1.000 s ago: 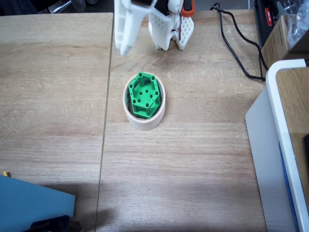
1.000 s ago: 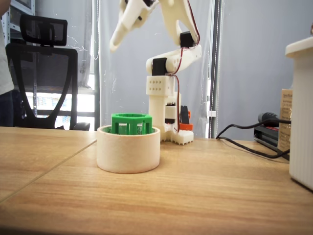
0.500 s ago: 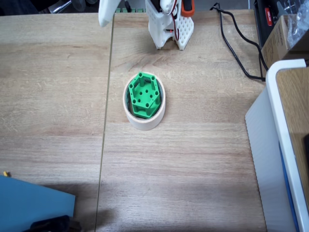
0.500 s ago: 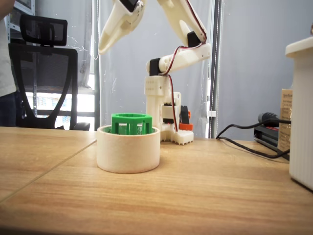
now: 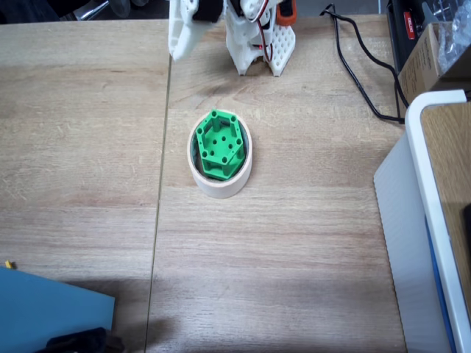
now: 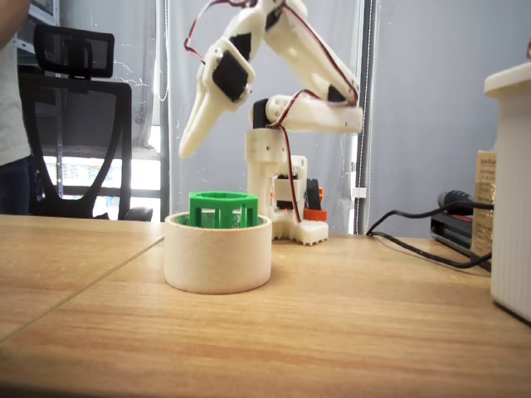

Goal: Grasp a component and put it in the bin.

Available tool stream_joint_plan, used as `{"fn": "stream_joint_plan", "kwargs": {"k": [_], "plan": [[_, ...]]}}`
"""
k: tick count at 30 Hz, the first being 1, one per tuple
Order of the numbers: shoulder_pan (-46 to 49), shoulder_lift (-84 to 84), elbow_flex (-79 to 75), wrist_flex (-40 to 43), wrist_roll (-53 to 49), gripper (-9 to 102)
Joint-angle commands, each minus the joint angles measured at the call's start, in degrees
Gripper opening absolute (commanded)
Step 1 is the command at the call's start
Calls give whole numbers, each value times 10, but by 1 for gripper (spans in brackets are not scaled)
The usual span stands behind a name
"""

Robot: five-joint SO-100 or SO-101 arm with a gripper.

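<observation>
The green hexagonal component (image 5: 218,145) rests inside the bin (image 5: 221,188), a cream-white tape ring at the table's middle. In the side-on fixed view the component (image 6: 220,207) sticks up a little above the bin (image 6: 218,259). My white gripper (image 5: 176,53) hangs in the air behind and to the left of the bin, close to the arm's base (image 5: 259,45). Seen from the side, the gripper (image 6: 186,151) points down and left, well above the table, apart from the bin. Its fingers look closed together with nothing between them.
A large white-rimmed container (image 5: 430,213) with a blue side stands at the right edge (image 6: 510,191). A black cable (image 5: 360,81) runs along the back right. A blue object (image 5: 51,312) lies at the front left. A chair (image 6: 75,124) stands behind the table.
The gripper swung up and to the left, then came back right and lower as the arm folded toward its base. The component and the bin have not moved.
</observation>
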Motion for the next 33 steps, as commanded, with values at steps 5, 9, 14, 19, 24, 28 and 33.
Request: {"fn": "stream_joint_plan", "kwargs": {"k": [5,9,14,19,24,28,33], "plan": [[5,46,65,-4,-9,0],[5,57,97,-4,-9,0],[4,83,132,-4,-9,0],[5,85,159,-4,-9,0],[5,85,178,1,-4,0],[2,85,182,1,-4,0],[1,85,205,1,-7,0]]}}
